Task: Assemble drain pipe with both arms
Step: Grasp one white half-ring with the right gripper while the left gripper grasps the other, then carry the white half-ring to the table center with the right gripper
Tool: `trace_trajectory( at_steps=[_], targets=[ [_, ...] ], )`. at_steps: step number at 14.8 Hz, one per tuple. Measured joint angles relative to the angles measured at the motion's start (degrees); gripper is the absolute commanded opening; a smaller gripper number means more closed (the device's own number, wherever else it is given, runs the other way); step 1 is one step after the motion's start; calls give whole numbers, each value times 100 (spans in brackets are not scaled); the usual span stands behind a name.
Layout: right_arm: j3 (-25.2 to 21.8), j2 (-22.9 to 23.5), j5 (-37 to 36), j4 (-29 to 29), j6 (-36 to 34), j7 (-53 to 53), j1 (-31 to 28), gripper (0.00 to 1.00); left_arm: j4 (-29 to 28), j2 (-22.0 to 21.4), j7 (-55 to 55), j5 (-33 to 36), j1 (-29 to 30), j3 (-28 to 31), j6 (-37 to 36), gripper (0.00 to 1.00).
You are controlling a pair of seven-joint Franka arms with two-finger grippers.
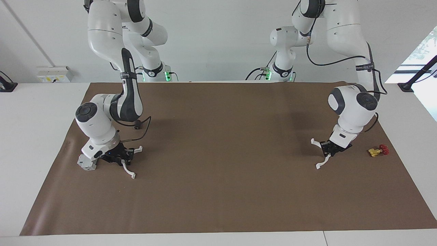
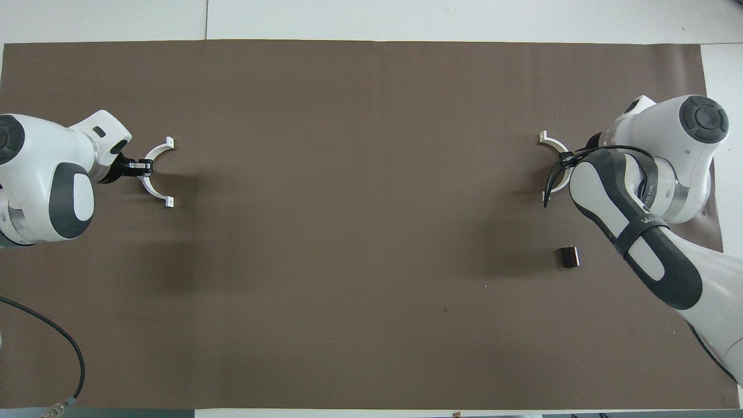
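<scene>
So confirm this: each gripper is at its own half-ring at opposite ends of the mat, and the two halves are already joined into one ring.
Not joined. The overhead view shows the two halves far apart: one half-ring at the left gripper, the other half-ring by the right gripper, at opposite ends of the mat. The rest stands.

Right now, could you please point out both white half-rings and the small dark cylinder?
Left arm's half-ring (image 2: 152, 184): overhead view, curved band.
Right arm's half-ring (image 1: 127, 171): facing view, lower curve.
Small dark cylinder (image 2: 570, 256): overhead view, middle.
</scene>
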Motion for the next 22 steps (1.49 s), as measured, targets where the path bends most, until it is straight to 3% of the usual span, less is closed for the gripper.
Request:
trace_trajectory(
  at_steps=[3,5,7,9,12,15,22],
  targets=[
    [17,-4,1,204,-319,0,32,0,9,-12,8,0,0,0,66,0],
    [128,5,21,801,-971,214,159,0,23,-59,12,0,-4,-2,76,0],
    [240,77,22,1590,-1657,898,623,0,29,-159,14,0,-4,-3,56,0],
    [279,196,22,2075,-1879,1840,1392,0,30,-296,14,0,-4,-3,-54,0],
    [286,404,17,2232,-1688,3193,2491,0,67,-512,14,0,-4,-2,-441,0],
    [275,708,16,2238,-1158,3862,3258,0,170,-639,14,0,2,10,-806,0],
    [215,1173,-539,2235,-901,3921,3329,0,187,-653,14,0,-19,-16,-899,0]
  ],
)
